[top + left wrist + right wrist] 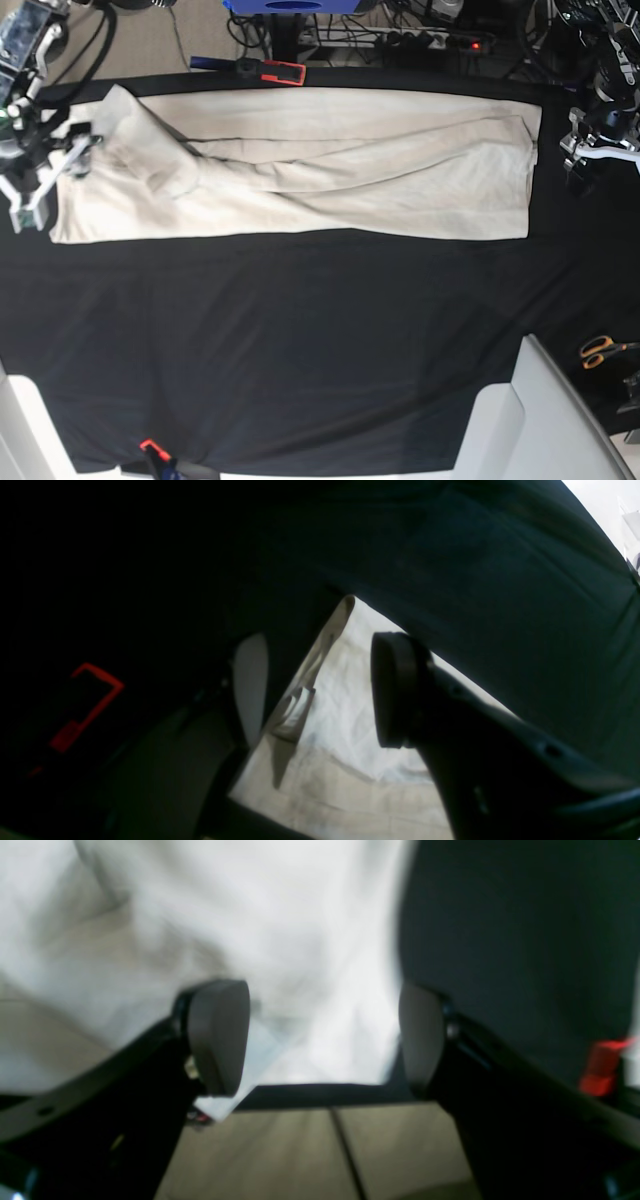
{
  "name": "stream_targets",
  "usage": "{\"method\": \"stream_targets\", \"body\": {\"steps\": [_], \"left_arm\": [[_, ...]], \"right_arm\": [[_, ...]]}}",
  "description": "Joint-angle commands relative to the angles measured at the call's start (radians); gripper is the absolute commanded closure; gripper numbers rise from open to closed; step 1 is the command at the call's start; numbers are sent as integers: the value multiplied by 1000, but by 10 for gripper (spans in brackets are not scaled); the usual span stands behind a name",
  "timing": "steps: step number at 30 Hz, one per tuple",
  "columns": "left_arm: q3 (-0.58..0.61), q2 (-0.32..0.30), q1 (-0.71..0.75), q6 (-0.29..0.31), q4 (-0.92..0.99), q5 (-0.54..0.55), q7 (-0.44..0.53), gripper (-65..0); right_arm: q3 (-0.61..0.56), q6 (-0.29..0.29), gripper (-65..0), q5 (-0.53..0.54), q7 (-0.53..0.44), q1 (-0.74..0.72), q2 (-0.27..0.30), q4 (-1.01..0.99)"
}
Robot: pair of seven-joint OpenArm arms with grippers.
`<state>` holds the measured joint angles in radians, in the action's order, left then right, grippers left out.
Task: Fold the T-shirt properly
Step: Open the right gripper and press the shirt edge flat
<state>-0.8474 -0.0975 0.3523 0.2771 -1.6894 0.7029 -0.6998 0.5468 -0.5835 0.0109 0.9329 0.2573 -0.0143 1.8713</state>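
The cream T-shirt lies folded into a long band across the far part of the black tablecloth. My right gripper is at the shirt's left end. In the right wrist view it is open, its pads apart over the shirt's edge near the table edge. My left gripper is just off the shirt's right end. In the left wrist view it is open, with a corner of the shirt and its hem beyond the pads.
Orange-handled scissors lie at the right edge. A red clamp sits at the table's far edge and another at the near edge. A white box stands at the near right. Cables and a power strip lie behind the table.
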Motion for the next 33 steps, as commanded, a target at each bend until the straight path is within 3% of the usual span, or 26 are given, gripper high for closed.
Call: {"method": "stream_targets", "body": {"steps": [1,6,25,28,33], "left_arm": [[-5,-14,3,7,-18,8,21,-329],[-5,-14,1,7,-16,8,21,-329],[-5,-12,8,7,-16,8,21,-329],[-5,-12,8,7,-16,8,21,-329],[-5,-12,9,7,-16,8,21,-329]], "right_arm": [[0,-2,-440,8,5,27,0,29],[9,-3,-444,45,73,63,-34,21],[9,-3,-431,59,25,27,-39,-221],[9,-3,-330,59,25,27,-39,-223],[9,-3,-65,59,25,27,-39,-221]]}}
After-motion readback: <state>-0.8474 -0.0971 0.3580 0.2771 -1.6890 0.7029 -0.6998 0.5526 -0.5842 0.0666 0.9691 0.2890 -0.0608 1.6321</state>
